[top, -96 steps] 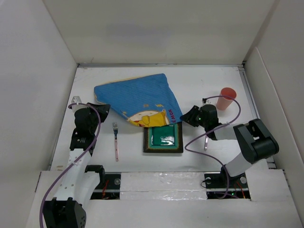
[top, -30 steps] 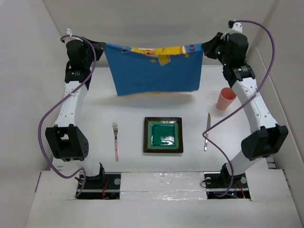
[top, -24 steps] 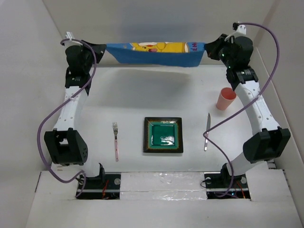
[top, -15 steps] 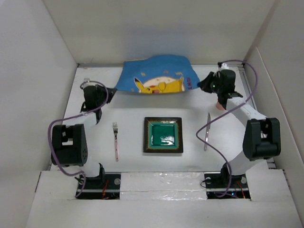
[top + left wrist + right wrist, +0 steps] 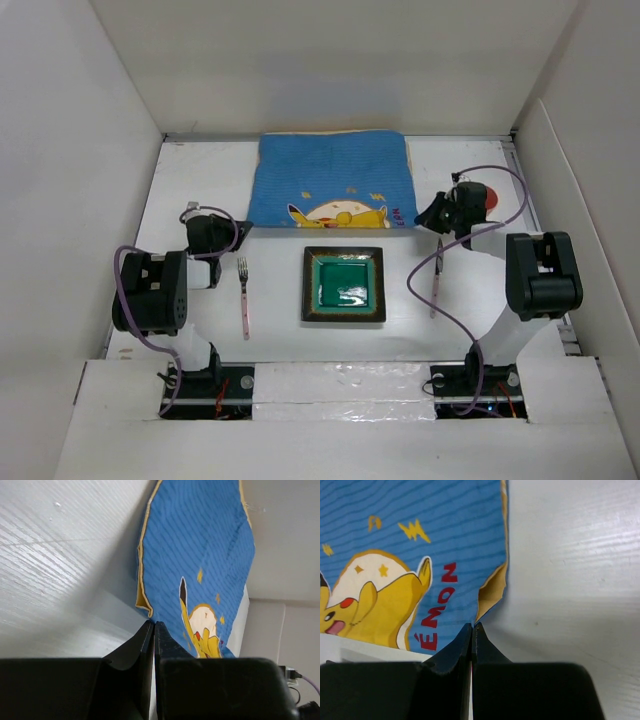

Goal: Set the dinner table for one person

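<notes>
A blue cartoon-printed placemat [image 5: 330, 178] is spread over the back middle of the white dinner table [image 5: 195, 180], its front edge held just off it. My left gripper [image 5: 240, 229] is low at its near-left corner, jaws shut on that corner [image 5: 145, 605], which curls up and shows a yellow underside. Over on the other side, my right gripper [image 5: 421, 217] is shut on the near-right corner [image 5: 489, 597], beside the red lettering. In front of the placemat sits a green square plate [image 5: 344, 285], with a fork [image 5: 244, 296] to its left and a knife [image 5: 435, 290] to its right.
A red cup [image 5: 487, 196] stands just behind the right wrist, partly hidden by it. White wall panels [image 5: 80, 150] close in the table on the left, back and right. Purple cables loop off both arms over the tabletop.
Both arms have come down from high at the back and drawn forward. The placemat, stretched in the air a second ago, is now being lowered onto the table behind the plate.
</notes>
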You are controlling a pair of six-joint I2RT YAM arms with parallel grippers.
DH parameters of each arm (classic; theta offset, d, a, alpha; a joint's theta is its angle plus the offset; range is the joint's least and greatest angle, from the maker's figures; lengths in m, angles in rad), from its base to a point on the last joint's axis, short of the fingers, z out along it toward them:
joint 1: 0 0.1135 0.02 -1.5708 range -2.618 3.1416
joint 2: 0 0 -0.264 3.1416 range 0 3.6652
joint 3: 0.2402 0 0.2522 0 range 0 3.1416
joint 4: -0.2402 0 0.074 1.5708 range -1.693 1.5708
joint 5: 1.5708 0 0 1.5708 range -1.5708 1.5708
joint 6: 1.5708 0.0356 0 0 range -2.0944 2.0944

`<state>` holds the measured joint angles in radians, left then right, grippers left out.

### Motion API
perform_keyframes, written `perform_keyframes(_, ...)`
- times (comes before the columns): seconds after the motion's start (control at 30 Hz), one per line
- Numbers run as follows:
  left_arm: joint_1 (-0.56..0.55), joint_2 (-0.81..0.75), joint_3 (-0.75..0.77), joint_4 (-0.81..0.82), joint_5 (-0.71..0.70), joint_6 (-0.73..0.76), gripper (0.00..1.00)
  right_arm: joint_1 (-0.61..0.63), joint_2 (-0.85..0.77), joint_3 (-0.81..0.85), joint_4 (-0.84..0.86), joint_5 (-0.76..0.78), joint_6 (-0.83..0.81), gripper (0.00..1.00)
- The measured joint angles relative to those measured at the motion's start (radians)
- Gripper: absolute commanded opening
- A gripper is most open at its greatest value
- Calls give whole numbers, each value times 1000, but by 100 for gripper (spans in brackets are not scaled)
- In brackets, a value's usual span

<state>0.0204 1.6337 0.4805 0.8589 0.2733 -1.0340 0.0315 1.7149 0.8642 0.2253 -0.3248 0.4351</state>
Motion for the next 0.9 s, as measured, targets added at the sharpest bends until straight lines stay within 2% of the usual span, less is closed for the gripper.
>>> perform_keyframes(0.23,-27,-63,-45,11,-14,10,0,-13,0,-37,10,0,14,1)
perform_keyframes(0.6,-39,-176,-89,-109,-96,39,0,-13,-87,-120,17,11,28,0)
perform_keyframes(0.7,-39,-185,-89,-127,-101,48,4,-11,-104,-134,15,14,30,7)
perform_keyframes(0.73,-39,-184,-89,-134,-101,52,7,-10,-106,-134,14,15,32,15)
perform_keyframes(0.83,-38,-184,-89,-153,-102,63,15,-10,-113,-136,13,29,33,28)
perform_keyframes(0.9,-38,-184,-89,-156,-101,68,20,-10,-124,-140,13,43,33,30)
